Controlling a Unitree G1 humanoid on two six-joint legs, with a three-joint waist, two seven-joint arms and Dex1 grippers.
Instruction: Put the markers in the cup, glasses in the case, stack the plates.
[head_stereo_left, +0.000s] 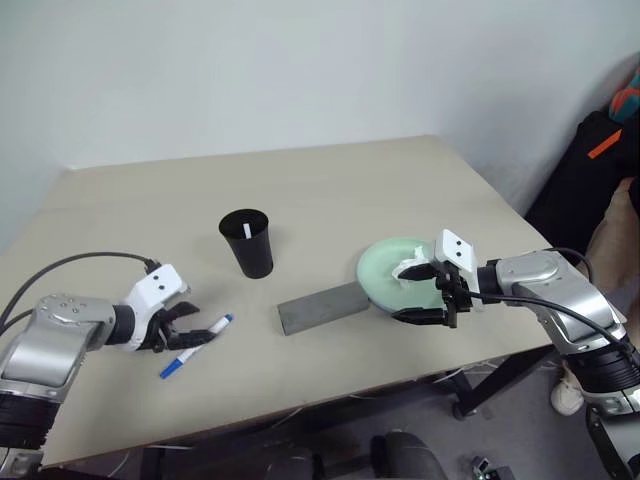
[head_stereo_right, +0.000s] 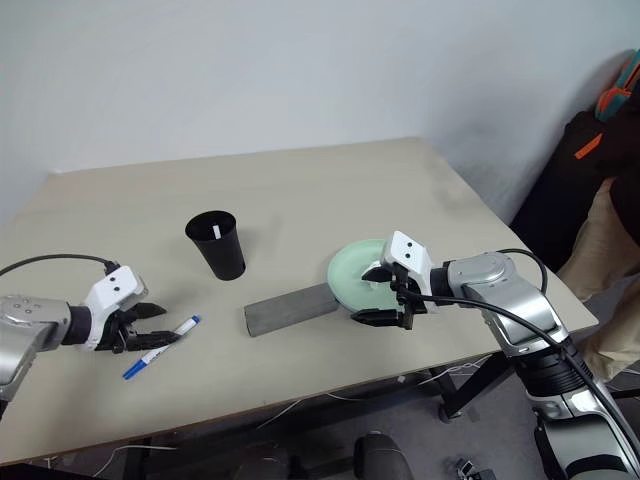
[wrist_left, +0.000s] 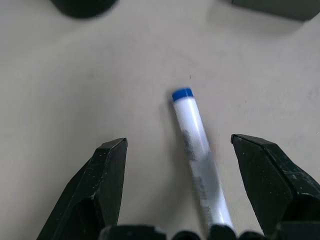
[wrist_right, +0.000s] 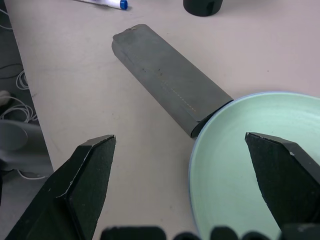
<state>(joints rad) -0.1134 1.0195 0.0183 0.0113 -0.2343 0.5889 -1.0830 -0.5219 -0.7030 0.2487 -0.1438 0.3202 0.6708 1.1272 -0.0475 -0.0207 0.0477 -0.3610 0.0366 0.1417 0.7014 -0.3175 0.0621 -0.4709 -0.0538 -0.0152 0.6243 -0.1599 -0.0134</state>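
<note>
Left gripper (wrist_left: 175, 165): jaws spread apart, low over the table, straddling the blue-capped marker (wrist_left: 197, 155), which lies flat between the fingers, gripped by neither.
Marker risk: it lies slanted across the gap (closer to one finger), so closing may roll or flick it away.
Cup (head_stereo_left: 247, 240): black, upright, near the marker; one white marker (head_stereo_left: 245, 231) already stands inside.
Right gripper (wrist_right: 185, 185): wide open, empty, at the mint green plate's (wrist_right: 240, 165) rim.
Case (wrist_right: 167, 82): grey, shut, one end touching the plate; a careless plate lift could drag it.
</note>
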